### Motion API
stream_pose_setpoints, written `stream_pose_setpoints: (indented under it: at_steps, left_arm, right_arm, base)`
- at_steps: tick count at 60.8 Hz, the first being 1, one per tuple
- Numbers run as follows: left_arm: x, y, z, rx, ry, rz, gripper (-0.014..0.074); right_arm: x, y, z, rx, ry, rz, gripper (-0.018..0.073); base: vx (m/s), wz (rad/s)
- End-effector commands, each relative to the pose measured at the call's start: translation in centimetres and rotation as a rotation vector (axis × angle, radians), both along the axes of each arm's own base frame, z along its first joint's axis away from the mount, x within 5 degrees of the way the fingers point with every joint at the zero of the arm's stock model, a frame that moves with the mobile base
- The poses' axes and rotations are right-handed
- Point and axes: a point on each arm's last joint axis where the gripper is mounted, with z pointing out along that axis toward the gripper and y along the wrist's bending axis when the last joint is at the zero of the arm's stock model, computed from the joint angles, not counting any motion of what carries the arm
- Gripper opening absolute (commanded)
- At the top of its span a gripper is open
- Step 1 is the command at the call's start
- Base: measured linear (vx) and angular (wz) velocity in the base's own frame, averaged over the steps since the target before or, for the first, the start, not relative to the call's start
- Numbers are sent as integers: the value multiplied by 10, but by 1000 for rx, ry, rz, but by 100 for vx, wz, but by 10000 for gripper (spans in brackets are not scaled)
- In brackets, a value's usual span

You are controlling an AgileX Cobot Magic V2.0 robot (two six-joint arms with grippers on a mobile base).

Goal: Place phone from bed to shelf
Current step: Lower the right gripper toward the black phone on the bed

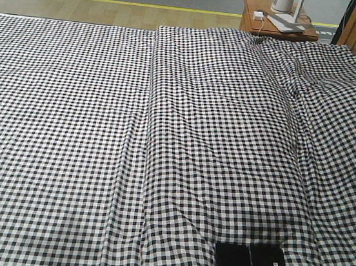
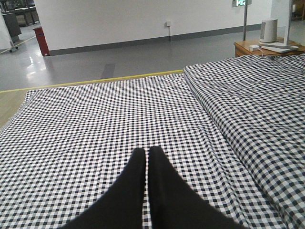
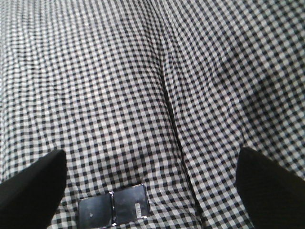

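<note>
1. Three views show us one big bed covered in black-and-white checked cloth. In the front view, the phone lies flat on the cloth in the lower right of the frame, close to the bottom edge. It is black and shiny, with a line across its middle.
2. In the same view, a long fold runs down the cloth near the middle of the frame. The cloth to the right of it sits higher. A small brown nightstand stands in the upper right, past the bed, with white things on top.
3. In the left wrist view, the left claw is at the bottom middle of the frame. Its two black fingers are pressed together with only a thin line between them, and they hold nothing. We cannot tell if they touch the cloth.
4. Grey floor and a white wall fill the top of this view. A yellow line runs along the floor by the far edge of the bed.
5. In the right wrist view, the right claw is spread wide apart. One black finger is in the lower left and the other is in the lower right. The phone lies on the cloth at the bottom edge of the frame, between the two fingers and touching neither. A small white sticker sits near its right end.
</note>
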Motion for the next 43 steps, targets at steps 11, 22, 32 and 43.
stream_pose_setpoints:
  at_steps: [11,22,32,43]
  left_arm:
    - [-1,0,15,-10,-107,3,1]
    - [-1,0,15,-10,-107,3,1]
    - [-1,0,15,-10,-107,3,1]
    - [-1,0,15,-10,-107,3,1]
  right_arm:
    - [43,-46,-46,106,58,59,661]
    - [66,-71,-109,238,156,134,654]
    - [80,-79,-170,333,241,235,650]
    - [87,-73,-234,486,321,314,644]
  base:
    - [0,0]
    - [0,0]
    - [0,0]
    - [0,1]
